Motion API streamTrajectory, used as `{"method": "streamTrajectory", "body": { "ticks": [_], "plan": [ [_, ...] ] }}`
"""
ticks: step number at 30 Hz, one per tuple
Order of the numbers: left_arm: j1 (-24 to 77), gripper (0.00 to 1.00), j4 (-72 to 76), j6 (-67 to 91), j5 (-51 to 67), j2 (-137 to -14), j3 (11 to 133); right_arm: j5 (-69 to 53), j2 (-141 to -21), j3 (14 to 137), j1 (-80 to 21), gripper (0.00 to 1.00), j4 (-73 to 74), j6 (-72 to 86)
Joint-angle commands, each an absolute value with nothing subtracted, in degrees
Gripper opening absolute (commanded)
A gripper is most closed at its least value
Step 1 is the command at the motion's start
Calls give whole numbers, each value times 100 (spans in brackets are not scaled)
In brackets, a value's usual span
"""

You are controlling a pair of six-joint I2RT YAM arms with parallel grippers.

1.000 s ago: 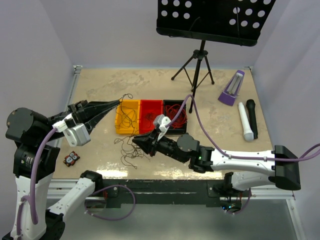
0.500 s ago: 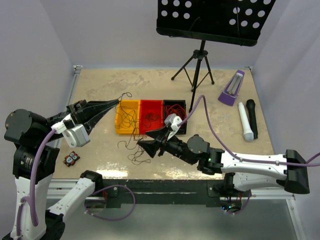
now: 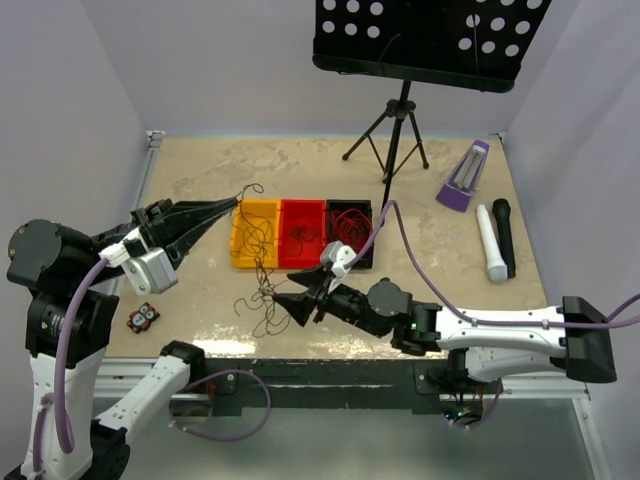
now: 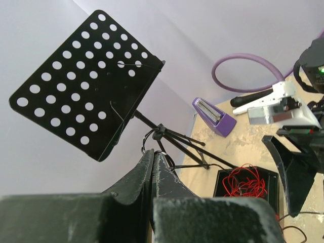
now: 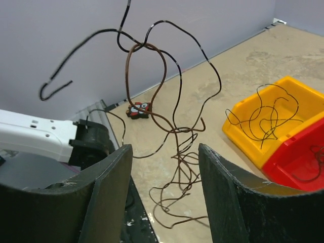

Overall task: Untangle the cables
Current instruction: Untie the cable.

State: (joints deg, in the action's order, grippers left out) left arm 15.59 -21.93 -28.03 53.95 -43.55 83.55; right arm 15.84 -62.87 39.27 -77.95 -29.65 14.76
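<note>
Dark brown-black cables (image 5: 174, 131) hang in a tangled strand from the left gripper (image 3: 239, 199), which is pinched on them, down to the surface (image 3: 200, 170) before the yellow bin (image 3: 240, 250). Just beside the strand, the right gripper (image 3: 295, 303) has its fingers spread. Red cables (image 3: 348, 228) lie in the black bin (image 3: 335, 205).

Top edge crops music stand (image 3: 430, 45); cables (image 3: 264, 296) crossings untraceable.

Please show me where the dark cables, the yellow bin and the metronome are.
Dark cables (image 5: 142, 45): right wrist view, the knot where the hanging strands cross.
Yellow bin (image 5: 243, 140): right wrist view, its outer side wall.
Metronome (image 3: 463, 178): top view, its purple front face.
</note>
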Motion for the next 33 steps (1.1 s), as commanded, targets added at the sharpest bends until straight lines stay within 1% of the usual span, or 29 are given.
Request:
{"method": "streamTrajectory", "body": {
  "ticks": [1,8,11,12,14,17,22,26,33],
  "plan": [
    [1538,0,-1969,-2628,5414,-4395,8376,1679,-6652,4490,-7813,59,-3524,888],
    [1538,0,-1995,-2619,5405,-4403,8376,1573,-7215,4957,-7813,57,-3814,808],
    [1538,0,-2021,-2637,5388,-4386,8376,1783,-7269,4922,-7813,53,-3937,861],
    [1538,0,-2039,-2654,5379,-4377,8367,1802,-7269,4896,-7813,49,-3964,870],
    [1538,0,-2039,-2672,5379,-4377,8350,1828,-7242,4843,-7813,37,-4016,905],
    [1538,0,-2030,-2654,5379,-4368,8306,1793,-7251,4843,-7813,23,-4034,923],
    [1538,0,-2048,-2724,5256,-4324,8306,1925,-7085,4703,-7814,5,-3876,1124],
    [1538,0,-1952,-2804,4836,-4298,8314,2004,-6768,4308,-7813,0,-3666,1423],
    [1538,0,-1064,-2707,3605,-4113,8191,2276,-6241,3508,-7813,0,-3095,2266]
  ]
}}
